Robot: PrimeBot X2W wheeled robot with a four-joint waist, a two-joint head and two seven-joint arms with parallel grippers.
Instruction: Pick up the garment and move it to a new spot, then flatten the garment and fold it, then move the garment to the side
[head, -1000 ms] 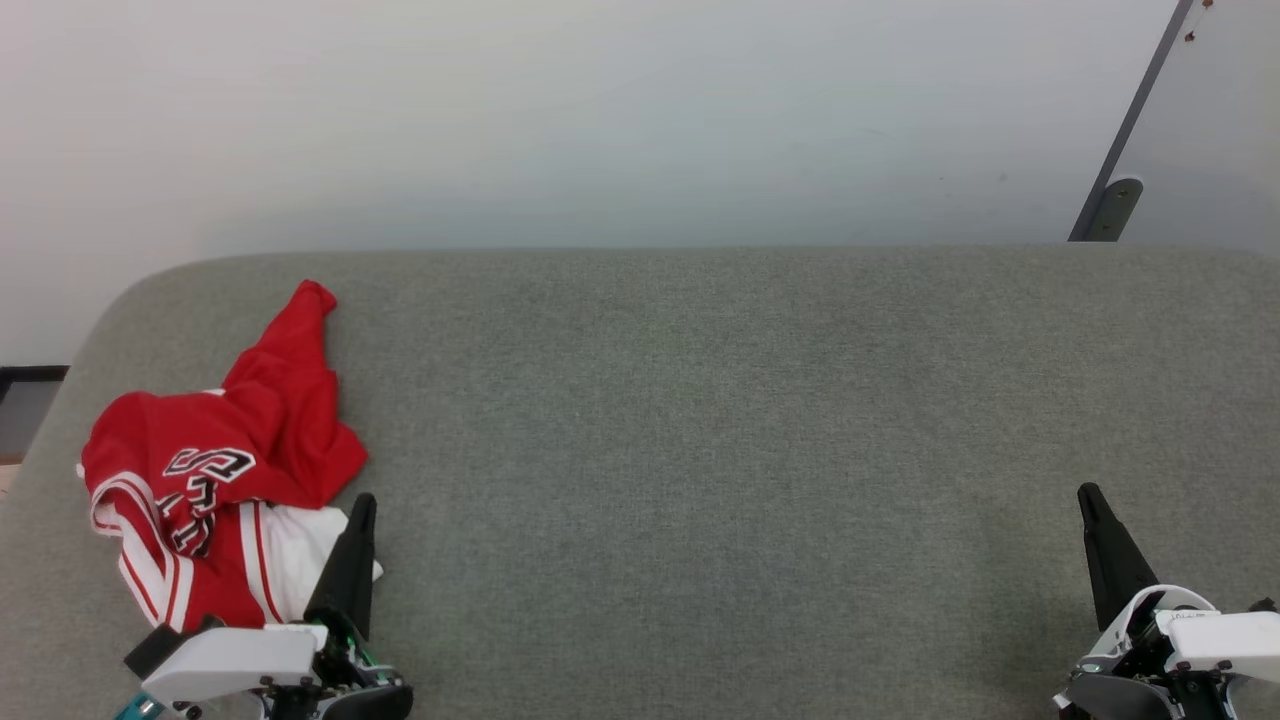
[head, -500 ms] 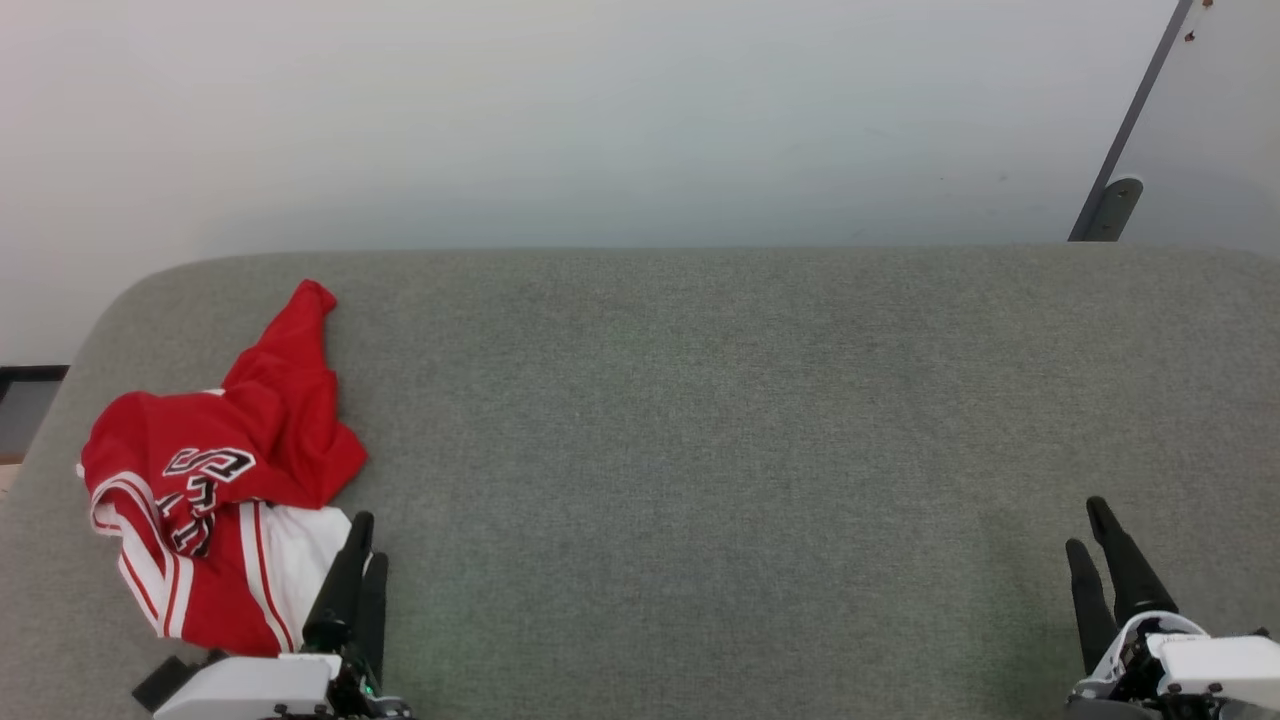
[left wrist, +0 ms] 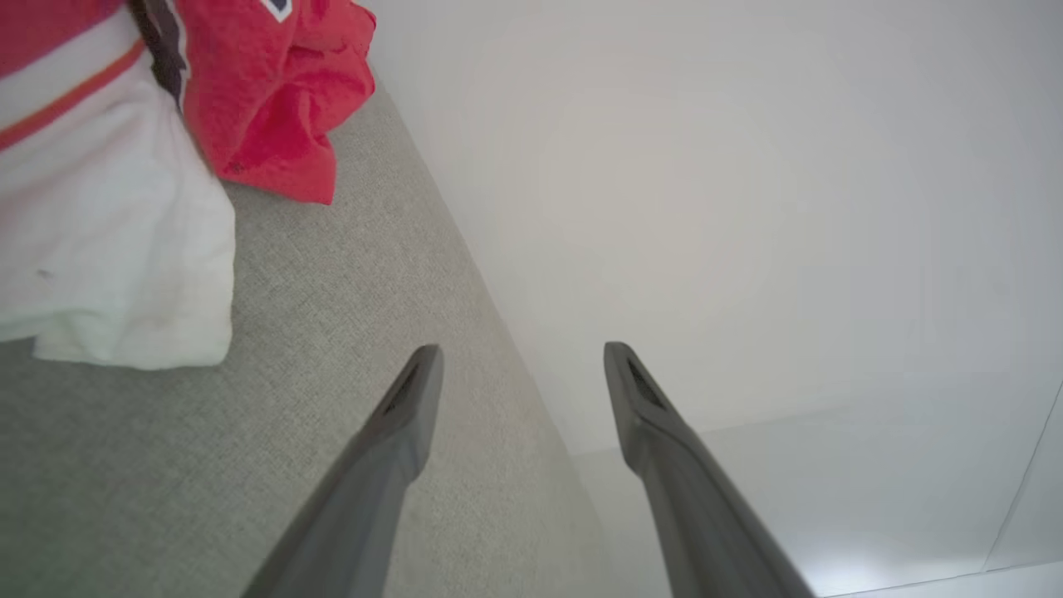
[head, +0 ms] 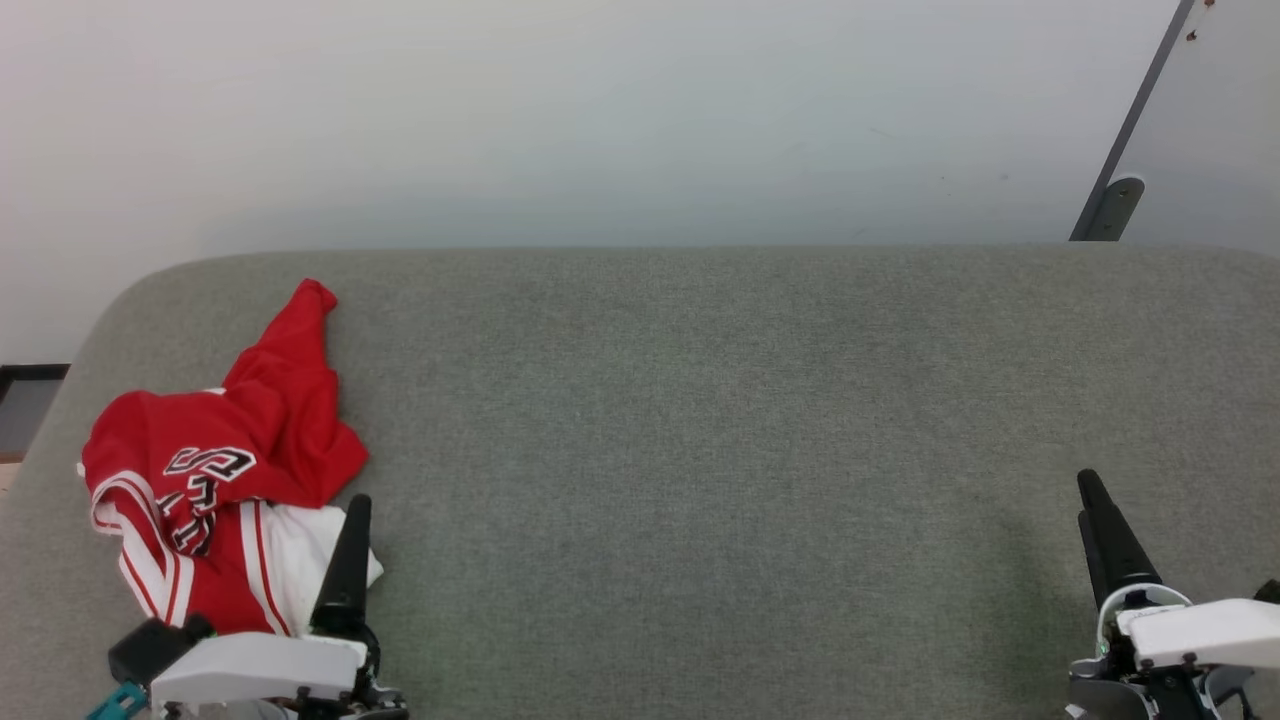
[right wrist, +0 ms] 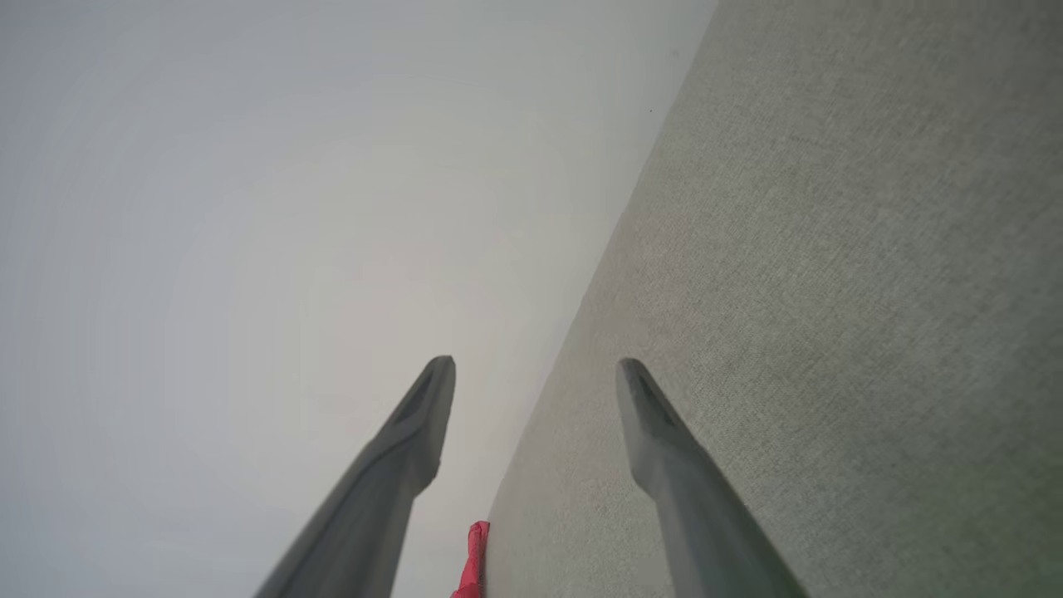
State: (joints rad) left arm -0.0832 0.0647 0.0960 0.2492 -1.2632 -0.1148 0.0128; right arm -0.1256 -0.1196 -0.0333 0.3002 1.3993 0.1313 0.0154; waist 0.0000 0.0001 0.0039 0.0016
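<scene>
Furthest to the left, a crumpled red sports jersey (head: pixel 215 470) is seen lying on the grey fabric-covered counter (head: pixel 700 420), close to its rounded left end and nearer the front edge than the back. Red cloth is bunched on top, with one narrow end drawn out toward the far edge. Black-and-white block lettering is shown on a fold, red-and-white striped trim is curved along the left side, and a white panel is exposed at the near right corner. Just beside that white panel the left gripper (left wrist: pixel 521 357) is held, turned on its side, so that in the head view one dark finger is laid across the panel's edge. In the left wrist view its fingers (left wrist: pixel 403 432) are spread wide apart with nothing between them. A strip of grey fabric is left between them and the white cloth. The counter is not touched. Grey weave is spread across the middle, backed by a pale wall (head: pixel 600 120). At the lower right the right gripper (head: pixel 1086 497) is found, well apart from the jersey, its fingers (right wrist: pixel 664 448) likewise parted and grasping nothing. A thin sliver of the red cloth is caught far off between them in the right wrist view. Against the wall at the upper right a dark slanted bar (head: pixel 1130 125) is seen.
</scene>
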